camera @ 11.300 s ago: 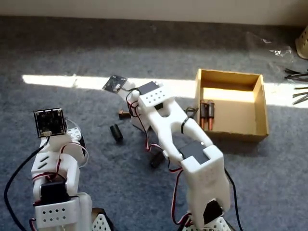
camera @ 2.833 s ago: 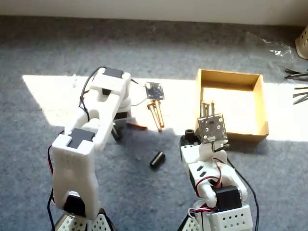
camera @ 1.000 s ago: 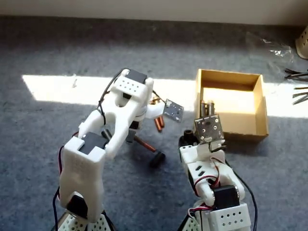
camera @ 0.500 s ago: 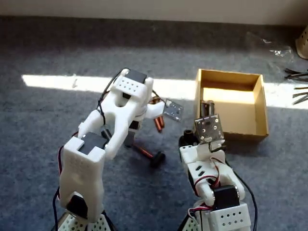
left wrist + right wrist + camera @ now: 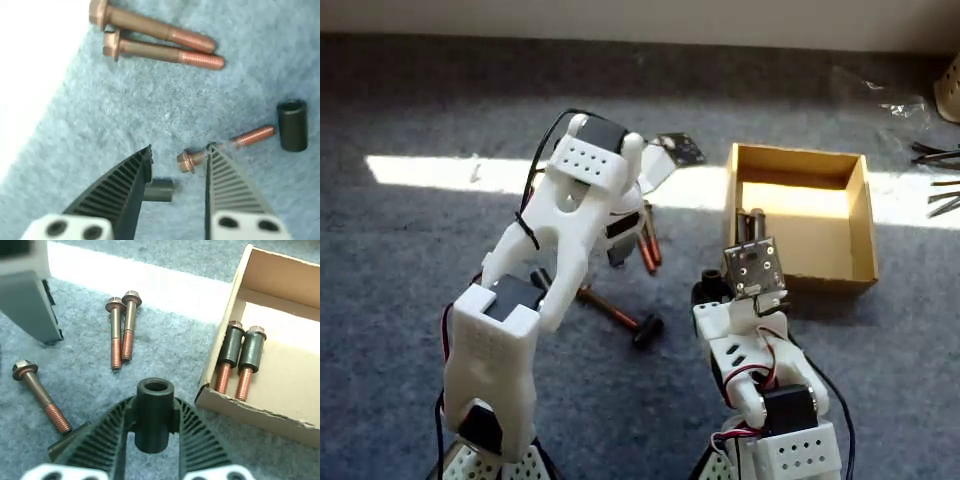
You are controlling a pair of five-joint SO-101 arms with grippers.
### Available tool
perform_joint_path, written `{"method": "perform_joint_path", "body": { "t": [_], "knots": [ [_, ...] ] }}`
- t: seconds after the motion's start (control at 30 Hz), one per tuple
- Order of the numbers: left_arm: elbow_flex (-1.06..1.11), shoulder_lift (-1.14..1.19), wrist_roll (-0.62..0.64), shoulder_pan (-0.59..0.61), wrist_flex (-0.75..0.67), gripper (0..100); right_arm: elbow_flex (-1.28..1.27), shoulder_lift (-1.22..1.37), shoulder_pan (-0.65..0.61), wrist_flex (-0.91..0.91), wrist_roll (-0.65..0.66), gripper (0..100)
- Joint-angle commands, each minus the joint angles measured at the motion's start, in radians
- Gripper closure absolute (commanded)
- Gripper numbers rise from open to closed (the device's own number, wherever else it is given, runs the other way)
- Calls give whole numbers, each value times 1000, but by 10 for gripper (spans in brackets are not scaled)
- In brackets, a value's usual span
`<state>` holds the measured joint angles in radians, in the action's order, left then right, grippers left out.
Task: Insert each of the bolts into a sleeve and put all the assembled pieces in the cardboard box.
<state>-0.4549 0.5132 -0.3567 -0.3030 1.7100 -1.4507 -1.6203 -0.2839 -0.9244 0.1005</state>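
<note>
Left gripper (image 5: 179,148) is spread open and empty, low over the loose bolt (image 5: 250,136). Its jaws straddle the head end, and one finger covers part of the shank. Right gripper (image 5: 155,407) is clamped on an upright sleeve (image 5: 155,389), bore up, parked just in front of the cardboard box (image 5: 860,215). Two assembled pieces (image 5: 239,357) lie side by side inside, close to one wall. A pair of bolts (image 5: 647,245) lies on the carpet (image 5: 440,240) between the left arm and the box. A second sleeve (image 5: 647,328) lies on its side just beside the loose bolt's threaded tip, possibly touching it.

Risks, my read:
- Closing this near the head leaves a long unsupported shank. It can pivot in the pads, and the tip then misses the bore.
- The bolt is round and sits on carpet pile. If one finger lands first it rolls away, or gets shoved into the second sleeve and sends that rolling.
- The held sleeve looks gripped around its middle — side load from an off-axis bolt could tilt it or pop it out.
</note>
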Motion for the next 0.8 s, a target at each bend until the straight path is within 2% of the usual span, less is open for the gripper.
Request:
{"method": "perform_joint_path", "body": {
  "t": [0.0, 0.17, 0.3, 0.5, 0.77],
  "knots": [
    [-48, -67, 391, -15, 14, 829, 8, -10, -5, 35, 12, 994],
    [-42, -68, 758, -16, 40, 829, 8, -10, -5, 35, 12, 994],
    [-21, -67, 951, -18, 41, 829, 8, -10, -5, 35, 12, 994],
    [130, -64, 1145, -62, 40, 829, 8, -10, -5, 35, 12, 994],
    [176, -67, 1204, -61, 40, 829, 8, -10, -5, 35, 12, 994]
  ]
}}
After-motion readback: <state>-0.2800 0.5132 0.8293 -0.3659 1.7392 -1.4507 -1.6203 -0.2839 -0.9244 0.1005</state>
